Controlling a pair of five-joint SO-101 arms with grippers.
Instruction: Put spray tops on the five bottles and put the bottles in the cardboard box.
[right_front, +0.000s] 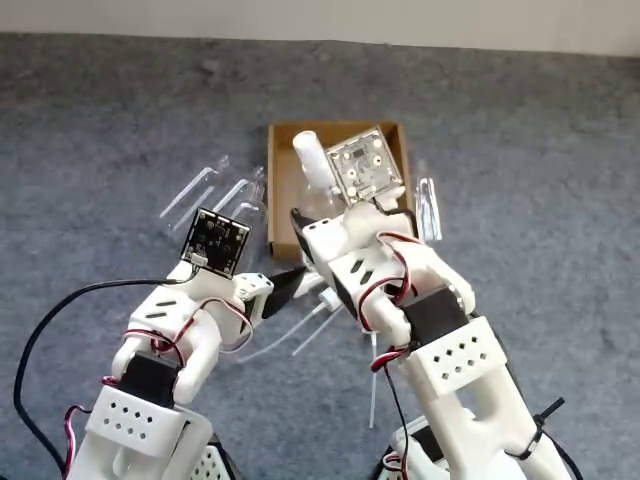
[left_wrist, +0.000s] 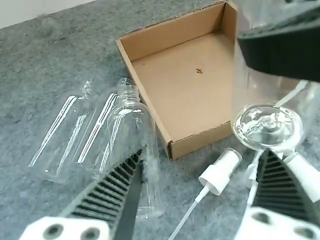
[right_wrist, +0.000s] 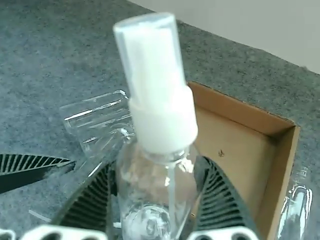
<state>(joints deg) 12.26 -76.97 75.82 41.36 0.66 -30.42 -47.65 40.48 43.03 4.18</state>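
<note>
My right gripper (right_wrist: 159, 172) is shut on a clear bottle (right_wrist: 156, 185) with a white spray top (right_wrist: 157, 107) fitted, held upright above the near edge of the cardboard box (right_front: 284, 182). The high view shows that bottle (right_front: 312, 160) in front of the right wrist camera. My left gripper (left_wrist: 200, 165) stands open just in front of the box, low over the table, with the held bottle's round base (left_wrist: 262, 127) close beside one finger. A loose spray top (left_wrist: 220, 172) lies on the table between its fingers. The box (left_wrist: 185, 85) holds nothing.
Uncapped clear bottles (left_wrist: 132, 135) lie side by side left of the box (right_front: 215, 190), and another bottle (right_front: 428, 210) lies to its right. Loose spray tops with long tubes (right_front: 310, 325) lie in front of the box between the arms. Grey felt covers the table.
</note>
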